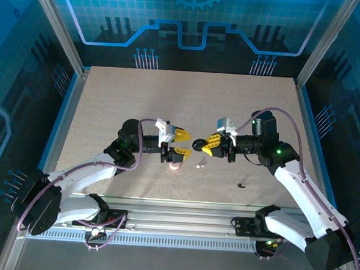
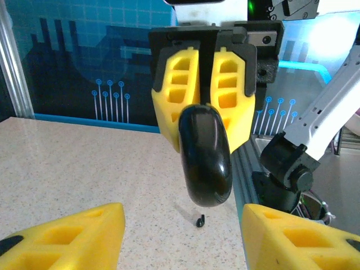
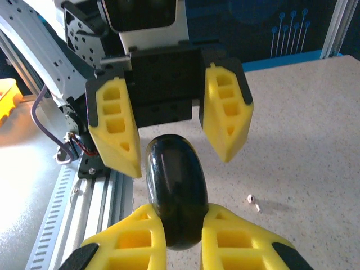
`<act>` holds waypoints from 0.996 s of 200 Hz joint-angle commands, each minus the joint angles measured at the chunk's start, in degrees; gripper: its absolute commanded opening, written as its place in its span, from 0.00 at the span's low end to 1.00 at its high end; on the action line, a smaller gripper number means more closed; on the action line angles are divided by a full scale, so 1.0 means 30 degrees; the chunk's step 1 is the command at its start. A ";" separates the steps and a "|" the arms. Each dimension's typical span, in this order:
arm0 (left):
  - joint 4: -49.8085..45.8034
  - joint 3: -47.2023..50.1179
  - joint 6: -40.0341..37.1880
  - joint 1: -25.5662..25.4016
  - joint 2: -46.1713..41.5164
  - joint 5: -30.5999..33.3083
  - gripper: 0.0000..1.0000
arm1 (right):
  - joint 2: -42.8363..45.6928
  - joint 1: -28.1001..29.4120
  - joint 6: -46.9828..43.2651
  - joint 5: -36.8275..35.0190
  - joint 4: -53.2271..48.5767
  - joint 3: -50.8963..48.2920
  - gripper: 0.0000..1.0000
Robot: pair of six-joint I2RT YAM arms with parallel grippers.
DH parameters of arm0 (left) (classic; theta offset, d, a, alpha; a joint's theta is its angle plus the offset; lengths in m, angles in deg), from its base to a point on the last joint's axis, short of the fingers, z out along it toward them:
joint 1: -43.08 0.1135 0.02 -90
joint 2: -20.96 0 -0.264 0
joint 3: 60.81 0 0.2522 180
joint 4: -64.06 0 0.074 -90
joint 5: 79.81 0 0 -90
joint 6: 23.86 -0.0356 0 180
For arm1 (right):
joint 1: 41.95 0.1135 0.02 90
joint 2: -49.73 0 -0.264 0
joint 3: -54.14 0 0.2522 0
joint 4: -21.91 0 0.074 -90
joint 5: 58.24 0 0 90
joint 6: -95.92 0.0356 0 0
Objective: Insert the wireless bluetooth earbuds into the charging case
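My right hand (image 3: 181,239) clamps the glossy black oval case (image 3: 175,185), long axis pointing into my open left hand (image 2: 183,225).

The far half of the surface (image 1: 188,93) lay bare, free for passage from side rail to side rail. At the centre the two end effectors met tip to tip. The black case (image 1: 198,145), clamped in the right end effector (image 1: 207,146), stood just before the parted fingers of the left end effector (image 1: 184,144), with little gap between. Below the left one sat a pinkish round object (image 1: 174,166), with a whitish earbud (image 1: 200,167) near it. A black earbud (image 1: 242,186) lay well apart, beside the right arm. Both arms crossed the near strip.
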 commanded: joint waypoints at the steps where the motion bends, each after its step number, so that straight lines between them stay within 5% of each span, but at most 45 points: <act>1: 0.1774 -0.0066 0.0880 -0.0110 0.0329 -0.1163 0.58 | 0.0067 -0.0103 0.1802 0.1186 0.2315 -0.0329 0.09; 164: 0.3773 0.0109 0.2217 -0.0430 0.0574 -0.1238 0.44 | 0.0810 0.1616 0.4641 -0.1427 0.6887 -0.2417 0.09; 199: 0.3119 -0.0196 0.2022 -0.0432 0.0499 -0.1484 0.29 | 0.1342 0.1505 0.4791 -0.1723 0.7158 -0.2810 0.09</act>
